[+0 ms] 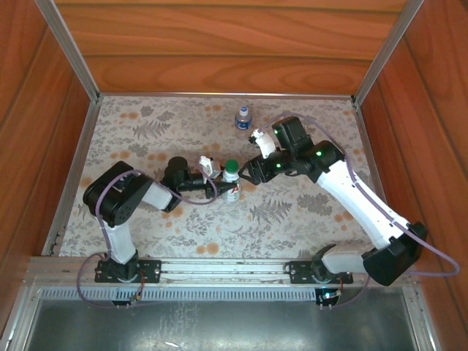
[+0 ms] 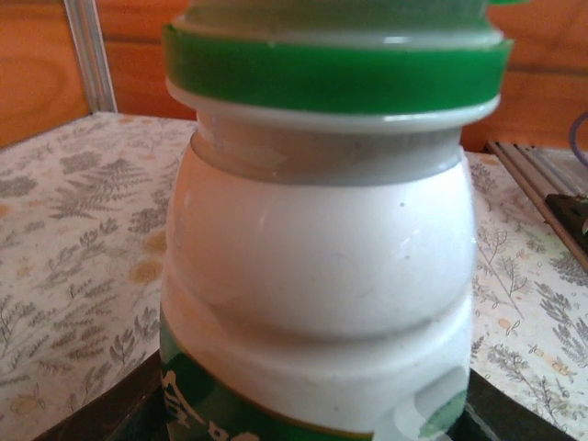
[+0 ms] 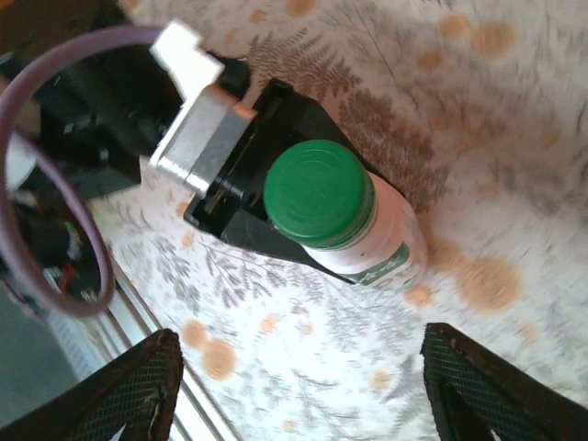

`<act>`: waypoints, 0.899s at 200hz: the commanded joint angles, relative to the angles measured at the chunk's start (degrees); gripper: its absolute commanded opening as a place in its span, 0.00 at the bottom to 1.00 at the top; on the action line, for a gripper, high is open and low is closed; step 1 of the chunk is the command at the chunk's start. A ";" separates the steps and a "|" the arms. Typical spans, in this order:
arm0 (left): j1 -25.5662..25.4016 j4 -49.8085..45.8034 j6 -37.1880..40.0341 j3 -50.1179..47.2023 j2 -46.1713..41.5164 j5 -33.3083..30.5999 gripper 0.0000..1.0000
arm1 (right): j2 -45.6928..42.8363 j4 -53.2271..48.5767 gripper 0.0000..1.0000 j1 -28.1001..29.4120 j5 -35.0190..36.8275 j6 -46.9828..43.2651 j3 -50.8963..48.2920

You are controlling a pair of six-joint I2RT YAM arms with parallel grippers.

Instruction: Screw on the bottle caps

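Note:
The white bottle (image 1: 232, 190) stands upright mid-table with the green cap (image 1: 231, 169) on its neck. My left gripper (image 1: 221, 187) is part open around the bottle's lower body. Close up, the white bottle (image 2: 322, 257) and green cap (image 2: 335, 72) take up most of the left wrist view, with dark fingers (image 2: 101, 415) at the bottom corners. My right gripper (image 3: 303, 395) is open above and beside the green cap (image 3: 318, 193), its fingers (image 3: 129, 390) apart with nothing between them. It hovers just right of the cap (image 1: 248, 171). The clear bottle (image 1: 242, 118), topped by a blue cap (image 1: 243, 110), stands at the back.
The floral table cover (image 1: 146, 139) has free room on the left and front right. Wooden walls and metal posts (image 1: 69, 47) enclose the back and sides. A metal rail (image 1: 227, 269) runs along the near edge by the arm bases.

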 commanded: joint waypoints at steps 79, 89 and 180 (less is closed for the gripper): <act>-0.80 -3.57 -2.19 -1.61 -7.78 9.44 0.53 | 6.70 -16.00 0.77 6.25 6.12 -41.68 14.29; -0.82 -3.77 -2.12 -1.56 -7.84 9.73 0.53 | 8.15 -17.12 0.77 6.94 6.77 -42.98 15.97; -0.96 -5.39 -0.96 -1.90 -9.10 10.46 0.53 | 19.38 -24.44 0.72 8.14 1.18 -46.15 27.70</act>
